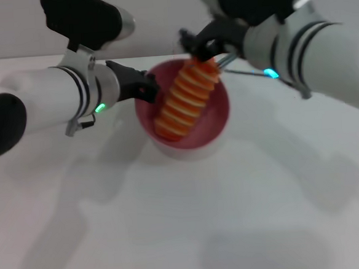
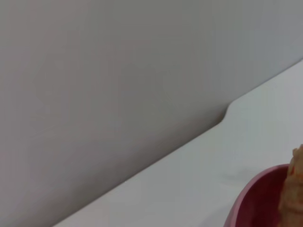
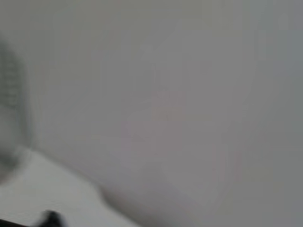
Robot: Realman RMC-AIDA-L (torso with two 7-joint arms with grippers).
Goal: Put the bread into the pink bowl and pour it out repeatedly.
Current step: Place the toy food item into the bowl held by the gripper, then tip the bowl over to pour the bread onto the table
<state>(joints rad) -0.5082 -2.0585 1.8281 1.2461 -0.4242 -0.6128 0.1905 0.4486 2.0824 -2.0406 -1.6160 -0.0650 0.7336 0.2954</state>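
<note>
- Head view: the pink bowl (image 1: pixel 188 131) is held up above the white surface (image 1: pixel 186 232), towards its far side. The bread (image 1: pixel 186 100) lies slanted inside it, striped side up, its lower end on the bowl's floor and its upper end above the far rim. The right gripper (image 1: pixel 203 50) is releasing that upper end with its fingers opening. The left gripper (image 1: pixel 144 86) has its fingers closed on the bowl's left rim. Judged from this, the bread is being placed; next the right fingers should finish releasing, then the left arm can tip the bowl. Much open surface lies in front for pouring; the back wall stands close behind.
- Left wrist view: the bowl's rim, a sliver of bread, the surface's edge and the grey wall (image 2: pixel 118 71).
- Right wrist view: mostly blurred wall; a dark finger tip visible at the bottom edge.
</note>
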